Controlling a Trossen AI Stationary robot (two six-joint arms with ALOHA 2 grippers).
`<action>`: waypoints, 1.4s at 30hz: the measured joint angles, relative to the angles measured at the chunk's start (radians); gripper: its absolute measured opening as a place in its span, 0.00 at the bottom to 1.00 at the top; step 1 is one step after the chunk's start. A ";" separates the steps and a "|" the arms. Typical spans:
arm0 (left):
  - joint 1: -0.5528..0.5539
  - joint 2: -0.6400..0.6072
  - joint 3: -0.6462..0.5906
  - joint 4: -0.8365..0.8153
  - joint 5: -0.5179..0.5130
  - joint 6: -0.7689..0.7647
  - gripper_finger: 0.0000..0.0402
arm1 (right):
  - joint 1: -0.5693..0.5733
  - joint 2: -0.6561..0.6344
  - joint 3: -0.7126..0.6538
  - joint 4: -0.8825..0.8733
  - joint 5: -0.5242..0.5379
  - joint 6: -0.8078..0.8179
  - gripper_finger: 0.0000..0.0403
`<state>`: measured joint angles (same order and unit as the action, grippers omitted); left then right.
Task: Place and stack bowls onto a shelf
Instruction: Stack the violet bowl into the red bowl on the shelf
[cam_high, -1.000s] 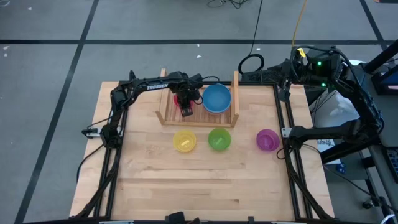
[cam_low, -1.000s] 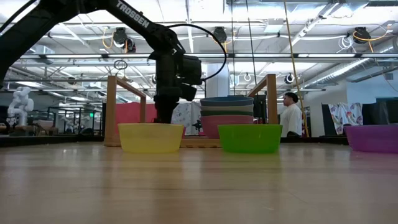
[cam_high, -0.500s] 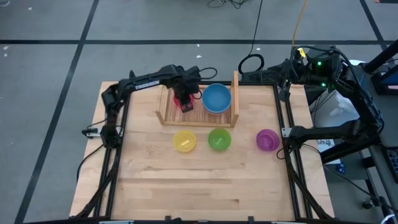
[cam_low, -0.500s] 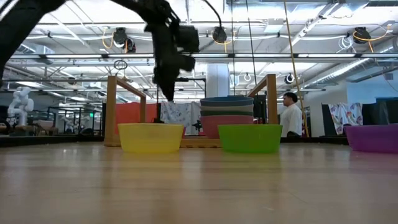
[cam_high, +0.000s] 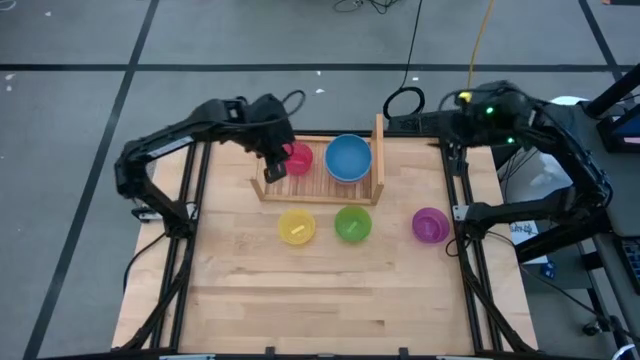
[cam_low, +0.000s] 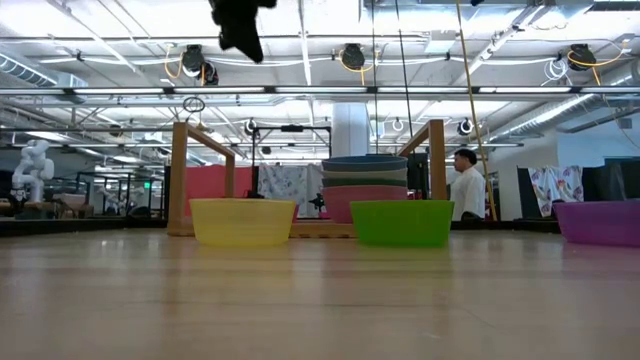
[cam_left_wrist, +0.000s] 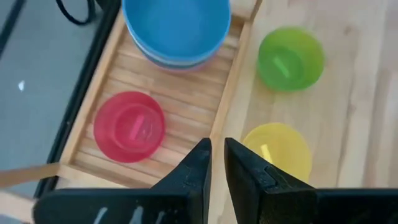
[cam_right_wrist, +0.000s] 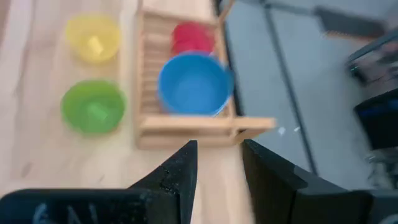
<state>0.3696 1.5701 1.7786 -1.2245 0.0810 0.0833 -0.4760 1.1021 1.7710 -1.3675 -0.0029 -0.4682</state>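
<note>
The light-wood shelf stands at the table's far side. On its slats a red bowl sits alone on the left, beside a stack topped by a blue bowl. In the low view the stack shows several bowls. Yellow, green and purple bowls rest on the table in front. My left gripper hangs high above the shelf's near left corner, open by a narrow gap and holding nothing. My right gripper waits open, high at the far right.
The shelf's two upright side boards flank the bowls. The near half of the wooden tabletop lies bare in front of the three loose bowls. Black frame rails run along both table sides. A person stands far behind the table.
My left gripper has risen steeply from the red bowl on the shelf and drawn back toward the table's left and near side, with nothing in its fingers. The red bowl stays on the slats. My right arm's wrist has tipped downward a little.
</note>
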 joint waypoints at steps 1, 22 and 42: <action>0.000 -0.018 0.000 -0.001 -0.002 -0.012 0.13 | 0.014 0.006 0.000 -0.026 0.000 0.013 0.30; 0.000 -0.144 -0.001 -0.197 -0.004 -0.037 0.13 | 0.164 0.052 -0.271 -0.204 -0.104 0.377 0.30; 0.003 -0.144 -0.001 -0.196 -0.004 0.016 0.13 | 0.155 0.050 -0.871 0.115 -0.103 0.305 0.30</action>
<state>0.3725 1.4258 1.7779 -1.4202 0.0772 0.0990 -0.3214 1.1520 0.8999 -1.2529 -0.1054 -0.1634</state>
